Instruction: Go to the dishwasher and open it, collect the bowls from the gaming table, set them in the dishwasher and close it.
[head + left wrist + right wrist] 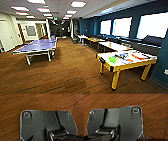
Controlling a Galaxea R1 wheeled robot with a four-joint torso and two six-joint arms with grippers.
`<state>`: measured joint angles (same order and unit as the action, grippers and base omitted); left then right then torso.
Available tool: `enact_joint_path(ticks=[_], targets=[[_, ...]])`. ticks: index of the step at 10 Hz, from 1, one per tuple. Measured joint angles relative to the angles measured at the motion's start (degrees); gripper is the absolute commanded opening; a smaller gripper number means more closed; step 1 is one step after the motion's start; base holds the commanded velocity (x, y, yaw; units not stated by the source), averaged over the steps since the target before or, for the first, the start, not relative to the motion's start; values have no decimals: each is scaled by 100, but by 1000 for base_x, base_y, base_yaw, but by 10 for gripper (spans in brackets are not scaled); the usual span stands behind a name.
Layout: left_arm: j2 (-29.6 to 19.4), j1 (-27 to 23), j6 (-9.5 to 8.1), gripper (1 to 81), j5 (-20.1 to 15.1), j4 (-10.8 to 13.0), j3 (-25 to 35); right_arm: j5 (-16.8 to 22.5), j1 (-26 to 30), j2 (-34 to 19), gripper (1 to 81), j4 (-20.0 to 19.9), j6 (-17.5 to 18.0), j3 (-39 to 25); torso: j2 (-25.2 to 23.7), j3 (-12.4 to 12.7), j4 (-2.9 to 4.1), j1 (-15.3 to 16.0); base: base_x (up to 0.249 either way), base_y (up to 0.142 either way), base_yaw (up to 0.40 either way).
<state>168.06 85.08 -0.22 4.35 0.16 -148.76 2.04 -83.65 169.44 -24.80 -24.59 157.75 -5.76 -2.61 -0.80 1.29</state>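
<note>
Right now you are looking across a wood-plank floor (65,72) with nothing yet in hand, and both wrist cameras look down on that same floor. Whether either pincer is open or closed you cannot tell from these views, but neither holds anything.

Nearest on your right stands the gaming table (125,65), white top with yellow edge and legs. The bowls (113,59) sit on it, the bright green one toward the near left corner, with smaller coloured pieces beside it that are too blurred to sort out.

Farther off on the left is a blue ping-pong table (37,46). Beyond the gaming table, more tables (112,45) run along the right wall under bright windows (121,26).

The step in hand looks like the drive to the dishwasher, to open it first. I judge your next move calls for driving straight on across the open floor, between the tables.
</note>
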Motion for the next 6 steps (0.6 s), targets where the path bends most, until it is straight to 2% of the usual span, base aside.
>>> enact_joint_path(ticks=[6], targets=[[2,4,0,811,-4,0,0,5,0,0,811,0,0,0,0,0,0,0,217,0,0]])
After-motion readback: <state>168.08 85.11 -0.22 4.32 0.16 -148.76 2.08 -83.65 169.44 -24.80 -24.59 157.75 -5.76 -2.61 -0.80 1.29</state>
